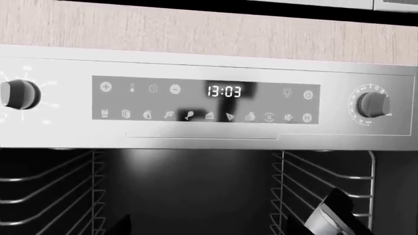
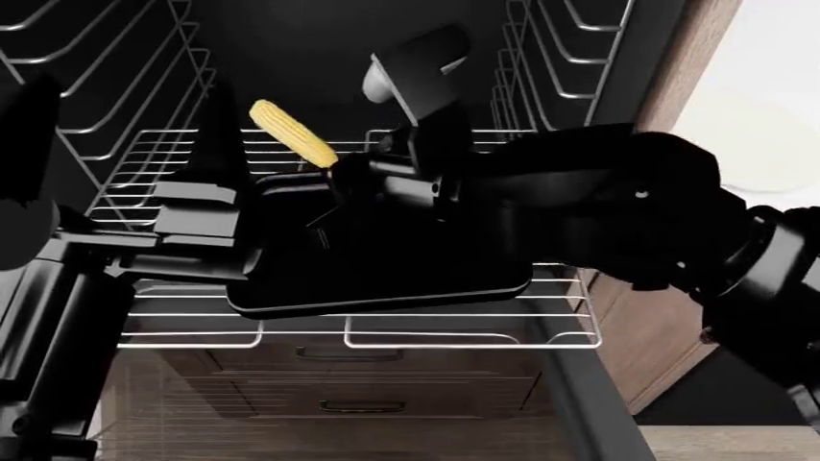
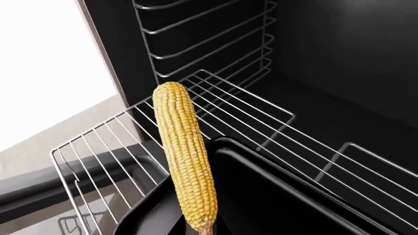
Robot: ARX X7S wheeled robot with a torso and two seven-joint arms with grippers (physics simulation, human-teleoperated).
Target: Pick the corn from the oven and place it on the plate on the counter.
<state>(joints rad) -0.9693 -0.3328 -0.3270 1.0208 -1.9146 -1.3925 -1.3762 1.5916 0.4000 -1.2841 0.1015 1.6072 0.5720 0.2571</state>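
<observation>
Above tray (image 2: 384,279), gripped corn (image 2: 294,133)

Head view: looks down and forward into the oven (image 2: 602,86), close over both arms.
Left wrist view: faces the control panel (image 1: 205,99) squarely.
Right wrist view: close along the corn (image 3: 185,152); shared with head.

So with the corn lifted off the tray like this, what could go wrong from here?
1. The right tool seems to pinch the corn only at its bottom end, the cob sticking up at a tilt; it could pivot or slip out.
2. Rack rails stand close beside the arm; backing out could snag them.
3. The plate lies past the oven's right frame, so the cob might clip it on the swing.
</observation>
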